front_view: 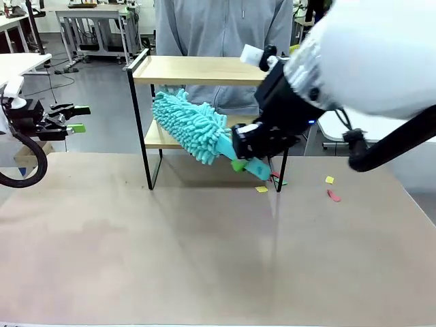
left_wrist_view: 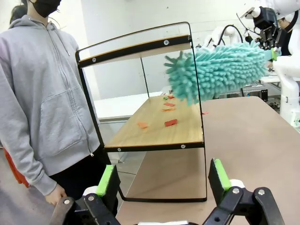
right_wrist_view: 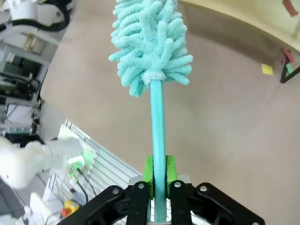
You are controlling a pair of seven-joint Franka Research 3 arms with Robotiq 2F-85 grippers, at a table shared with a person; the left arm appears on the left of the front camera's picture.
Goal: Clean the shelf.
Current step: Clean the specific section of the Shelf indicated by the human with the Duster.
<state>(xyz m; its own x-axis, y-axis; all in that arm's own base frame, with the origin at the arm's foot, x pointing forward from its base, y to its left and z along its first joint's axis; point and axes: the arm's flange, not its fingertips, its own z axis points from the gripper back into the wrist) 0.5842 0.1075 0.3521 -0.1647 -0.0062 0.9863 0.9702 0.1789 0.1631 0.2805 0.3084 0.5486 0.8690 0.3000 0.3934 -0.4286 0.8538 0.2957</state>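
Front view taken from robot's side, across pale table [front_view: 204, 259] toward person in grey hoodie [front_view: 218, 27]. Left wrist view aimed sideways through two-tier wooden shelf with black frame [left_wrist_view: 154, 136]. Right wrist view directed closely along teal fluffy duster [right_wrist_view: 152, 42]. Shelf, duster shared by all views.

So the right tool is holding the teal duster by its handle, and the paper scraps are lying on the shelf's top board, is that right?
Not quite. The right tool does hold the teal duster by its handle, but the paper scraps lie on the lower board of the shelf, not the top one, as the left wrist view shows.
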